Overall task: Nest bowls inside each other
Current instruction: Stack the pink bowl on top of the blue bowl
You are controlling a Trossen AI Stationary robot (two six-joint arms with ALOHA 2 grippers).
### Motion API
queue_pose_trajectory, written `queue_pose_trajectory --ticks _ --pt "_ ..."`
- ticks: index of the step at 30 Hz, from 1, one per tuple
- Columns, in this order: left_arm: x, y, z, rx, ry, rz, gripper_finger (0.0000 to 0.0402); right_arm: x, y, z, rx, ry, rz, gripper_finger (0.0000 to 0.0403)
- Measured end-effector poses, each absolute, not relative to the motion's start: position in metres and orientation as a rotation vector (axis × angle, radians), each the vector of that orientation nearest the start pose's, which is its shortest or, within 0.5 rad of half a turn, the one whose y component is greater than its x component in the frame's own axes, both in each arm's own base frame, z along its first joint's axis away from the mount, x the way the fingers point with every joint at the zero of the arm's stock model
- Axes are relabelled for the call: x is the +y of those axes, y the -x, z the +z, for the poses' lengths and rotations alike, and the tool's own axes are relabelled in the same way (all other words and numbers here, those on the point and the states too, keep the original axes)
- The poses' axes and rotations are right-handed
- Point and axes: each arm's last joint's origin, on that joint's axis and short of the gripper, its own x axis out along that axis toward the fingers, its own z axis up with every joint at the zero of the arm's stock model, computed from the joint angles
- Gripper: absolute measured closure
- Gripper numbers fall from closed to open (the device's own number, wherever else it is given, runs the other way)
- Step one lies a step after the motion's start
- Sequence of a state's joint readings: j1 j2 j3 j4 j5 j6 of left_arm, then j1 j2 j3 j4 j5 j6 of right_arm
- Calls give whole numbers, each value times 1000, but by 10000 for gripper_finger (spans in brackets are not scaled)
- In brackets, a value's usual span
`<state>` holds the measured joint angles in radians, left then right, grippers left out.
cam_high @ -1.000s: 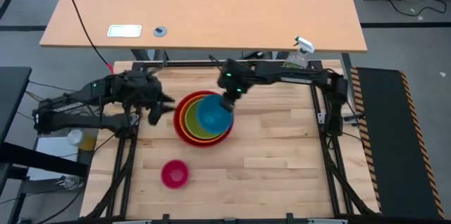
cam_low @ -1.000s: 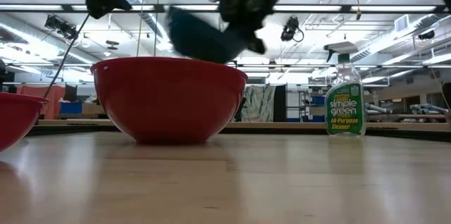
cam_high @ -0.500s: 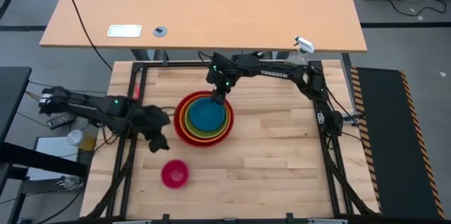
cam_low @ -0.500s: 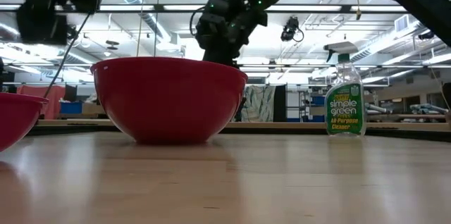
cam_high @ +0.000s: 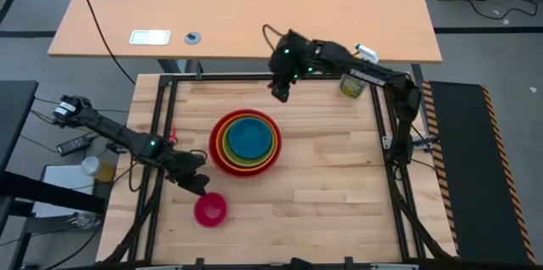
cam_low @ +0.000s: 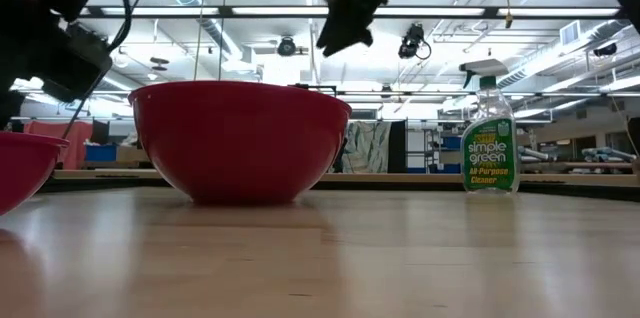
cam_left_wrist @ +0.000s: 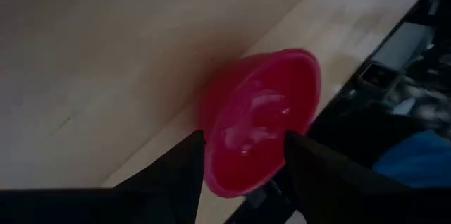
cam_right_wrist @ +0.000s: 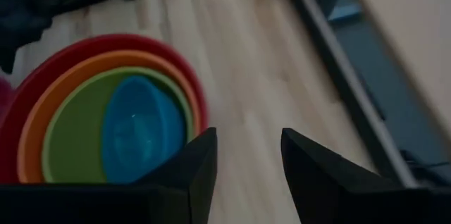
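Note:
Red, orange, green and blue bowls sit nested as one stack (cam_high: 246,141) at the table's middle, the blue bowl (cam_right_wrist: 137,127) innermost; the red bowl (cam_low: 240,138) rests on the wood. The small pink bowl (cam_high: 210,210) stands alone near the front left. My left gripper (cam_high: 198,186) hovers low just beside its far left rim, open, with the pink bowl (cam_left_wrist: 262,131) showing ahead between the fingers. I see no touch. My right gripper (cam_high: 280,93) hangs open and empty, raised beyond the stack's far side.
A clear spray bottle (cam_high: 352,83) stands at the far right corner, also in the low view (cam_low: 490,138). Black frame rails (cam_high: 386,134) run along the table's sides. Bare wood (cam_high: 331,185) lies right of and in front of the stack.
My right gripper has let go of the blue bowl, which has dropped from a tilt into the green bowl and now lies level in the stack. That gripper has risen and drawn back toward the far edge. My left gripper has rolled, sunk and swung toward the near edge, to the pink bowl.

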<state>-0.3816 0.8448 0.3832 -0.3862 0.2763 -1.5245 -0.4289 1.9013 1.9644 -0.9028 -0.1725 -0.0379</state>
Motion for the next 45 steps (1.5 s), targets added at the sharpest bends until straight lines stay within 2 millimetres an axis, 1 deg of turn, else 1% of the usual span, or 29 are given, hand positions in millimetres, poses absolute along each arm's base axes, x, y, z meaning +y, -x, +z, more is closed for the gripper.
queue_pose_trajectory --ticks 3,6,9,12,14,17,19,21,22,23,26,29,32,34,36,39,42,45 --pt "-70 -141 167 1171 1278 191 207 -168 -365 370 779 -191 -258 239" --pt "-75 -143 159 1221 1226 220 208 -170 -360 376 763 -190 -269 239" --pt "-79 -148 150 1248 1199 249 208 -172 -357 376 767 -194 -275 239" --pt "-81 -153 146 1244 1198 244 209 -174 -355 375 780 -200 -280 239" --pt "-83 -157 144 1240 1200 240 219 -174 -355 375 780 -200 -281 239" --pt "-83 -158 142 1247 1204 252 262 -175 -355 375 778 -186 -276 239" --pt "-84 -158 142 1246 1213 258 305 -175 -355 375 780 -175 -272 239" --pt "-84 -159 145 1220 1230 227 353 -175 -355 375 780 -169 -270 239" --pt "-85 -160 148 1196 1241 204 375 -175 -355 375 780 -169 -270 239" --pt "-85 -161 152 1171 1255 172 385 -175 -355 375 780 -169 -270 239" --pt "-86 -165 170 1035 1288 35 384 -177 -354 375 784 -181 -273 239" --pt "-87 -168 197 888 1280 -140 382 -182 -351 375 782 -201 -260 239" --pt "-84 -170 223 779 1240 -209 385 -186 -349 375 777 -208 -263 239" --pt "-77 -172 235 724 1219 -161 385 -188 -349 375 770 -209 -267 239" --pt "-68 -175 241 709 1179 -88 386 -189 -348 375 768 -216 -259 239" --pt "-53 -180 251 676 1086 -35 386 -186 -350 368 774 -252 -183 239" --pt "-37 -181 267 619 977 43 386 -175 -360 349 840 -268 -117 239" --pt "-21 -178 284 605 840 171 385 -161 -377 323 905 -246 -64 239"
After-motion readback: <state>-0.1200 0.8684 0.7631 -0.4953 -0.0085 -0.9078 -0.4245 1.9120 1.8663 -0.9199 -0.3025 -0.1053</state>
